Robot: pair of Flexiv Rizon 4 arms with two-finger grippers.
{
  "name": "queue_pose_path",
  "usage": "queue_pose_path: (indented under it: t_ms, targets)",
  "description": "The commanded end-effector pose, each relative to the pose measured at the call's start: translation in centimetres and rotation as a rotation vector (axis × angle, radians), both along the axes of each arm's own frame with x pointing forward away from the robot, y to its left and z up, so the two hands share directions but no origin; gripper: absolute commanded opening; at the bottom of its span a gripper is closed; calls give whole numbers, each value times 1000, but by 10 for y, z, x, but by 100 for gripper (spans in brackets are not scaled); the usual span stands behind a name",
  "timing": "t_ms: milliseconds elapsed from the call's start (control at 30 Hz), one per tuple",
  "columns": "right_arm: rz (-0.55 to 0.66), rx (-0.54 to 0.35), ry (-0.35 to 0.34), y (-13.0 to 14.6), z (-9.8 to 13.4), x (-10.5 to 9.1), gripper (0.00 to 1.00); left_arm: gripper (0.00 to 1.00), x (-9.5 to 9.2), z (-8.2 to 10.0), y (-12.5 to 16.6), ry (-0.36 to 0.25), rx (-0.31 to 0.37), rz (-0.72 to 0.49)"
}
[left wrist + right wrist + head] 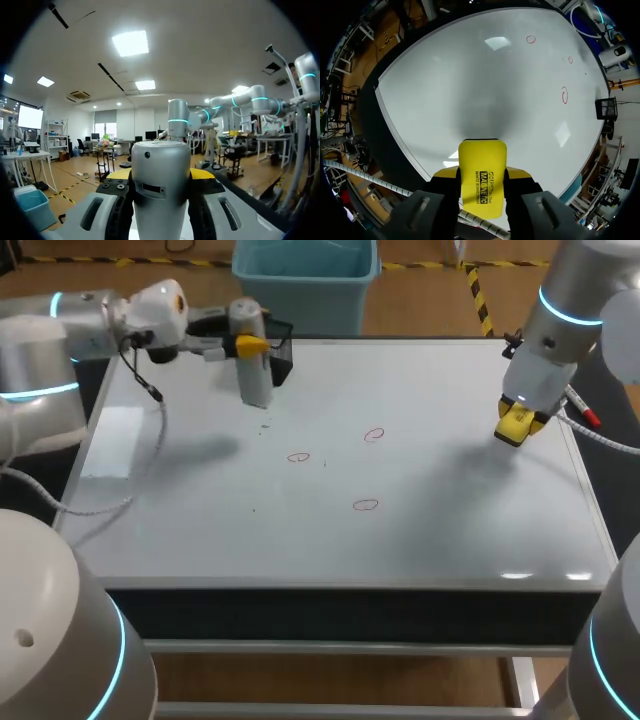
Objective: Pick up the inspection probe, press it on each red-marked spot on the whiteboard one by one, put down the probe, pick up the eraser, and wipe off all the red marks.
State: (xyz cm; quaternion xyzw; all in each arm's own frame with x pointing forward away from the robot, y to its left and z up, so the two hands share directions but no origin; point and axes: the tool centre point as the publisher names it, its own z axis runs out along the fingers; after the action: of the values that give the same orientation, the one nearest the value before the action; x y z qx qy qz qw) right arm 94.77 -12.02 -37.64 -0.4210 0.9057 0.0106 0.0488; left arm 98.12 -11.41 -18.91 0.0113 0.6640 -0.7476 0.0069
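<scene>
The whiteboard [430,540] carries three red-circled marks [298,456] [374,435] [366,505]. My left gripper [248,343] is shut on the grey cylindrical probe [255,375], held upright over the back left of the board, away from the marks. In the left wrist view the probe [160,190] fills the gap between the yellow tips of the left gripper [160,175]. My right gripper [520,425] is shut on the yellow eraser [516,424], hovering over the board's right side. The eraser [481,172] sits in the right gripper [481,176], with the marks [564,95] [531,39] far ahead.
A black holder [283,360] stands at the board's back edge, just right of the probe. A grey cable [150,455] from the left arm hangs over the board's left part. The board's dark front edge [330,602] runs along the near side.
</scene>
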Motion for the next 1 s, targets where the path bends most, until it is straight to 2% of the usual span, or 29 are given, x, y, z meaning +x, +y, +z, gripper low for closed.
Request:
queue_pose_path:
  t_ms: [33,167,300,700,1000]
  targets:
    - [2,-3,2,0,1,1,0,0,2,-19,-21,26,-23,-58]
    - [2,-3,2,0,1,1,0,0,-9,-26,-32,52,-40,-87]
    - [2,-3,2,0,1,1,0,0,-13,-34,-38,69,-36,-99]
    - [2,-3,2,0,1,1,0,0,-39,-39,-51,96,-33,-126]
    - [2,-3,2,0,1,1,0,0,-43,-57,-58,122,-33,-148]
